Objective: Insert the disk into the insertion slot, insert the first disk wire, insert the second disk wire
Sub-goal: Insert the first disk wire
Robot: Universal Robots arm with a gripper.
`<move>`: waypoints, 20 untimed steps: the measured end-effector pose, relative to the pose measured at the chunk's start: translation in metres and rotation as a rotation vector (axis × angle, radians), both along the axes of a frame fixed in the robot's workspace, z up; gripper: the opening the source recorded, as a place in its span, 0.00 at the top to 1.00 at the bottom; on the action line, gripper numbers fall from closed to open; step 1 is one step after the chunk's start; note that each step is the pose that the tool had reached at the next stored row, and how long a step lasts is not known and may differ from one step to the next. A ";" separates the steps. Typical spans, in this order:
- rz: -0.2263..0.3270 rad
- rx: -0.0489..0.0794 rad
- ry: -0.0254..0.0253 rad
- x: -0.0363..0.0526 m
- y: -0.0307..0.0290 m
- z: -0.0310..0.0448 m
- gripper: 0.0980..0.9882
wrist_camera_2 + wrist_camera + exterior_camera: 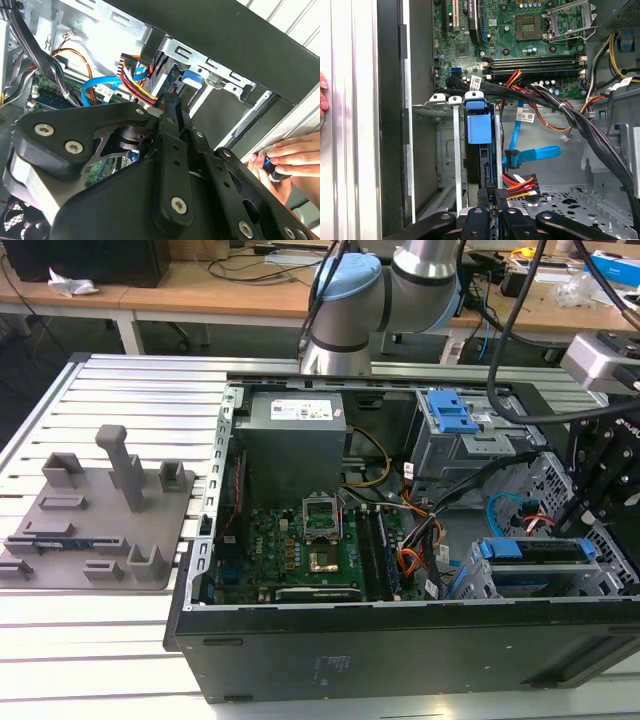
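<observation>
Disk (479, 131) looks seated in the insertion slot (445, 150). My gripper (492, 214), jaws narrow, sits at the power wire (520, 185). The blue data wire (532, 154) beyond looks loose.

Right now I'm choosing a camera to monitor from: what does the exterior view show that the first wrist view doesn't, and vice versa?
Exterior view adds: the grey fixture plate beside the case, and the arm's grey-and-blue joints.
First wrist view adds: a person's hand at the case's outer side.
Both share: the motherboard and the disk, blue carrier seated in the drive cage.
</observation>
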State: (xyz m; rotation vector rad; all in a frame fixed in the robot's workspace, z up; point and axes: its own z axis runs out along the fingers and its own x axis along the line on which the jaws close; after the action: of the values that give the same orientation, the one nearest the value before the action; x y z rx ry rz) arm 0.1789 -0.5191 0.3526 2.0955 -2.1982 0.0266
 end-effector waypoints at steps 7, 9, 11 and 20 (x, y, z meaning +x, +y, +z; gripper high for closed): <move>0.000 0.000 0.0000 0.0000 0.0000 -0.0043 0.93; 0.000 0.000 0.0000 0.0000 0.0000 -0.0054 0.93; 0.000 0.000 0.0000 0.0002 0.0000 -0.0066 0.93; 0.000 0.000 0.0000 0.0010 -0.0001 -0.0152 0.93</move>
State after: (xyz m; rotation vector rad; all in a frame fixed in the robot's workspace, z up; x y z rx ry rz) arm 0.1799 -0.5192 0.3375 2.0956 -2.1984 0.0262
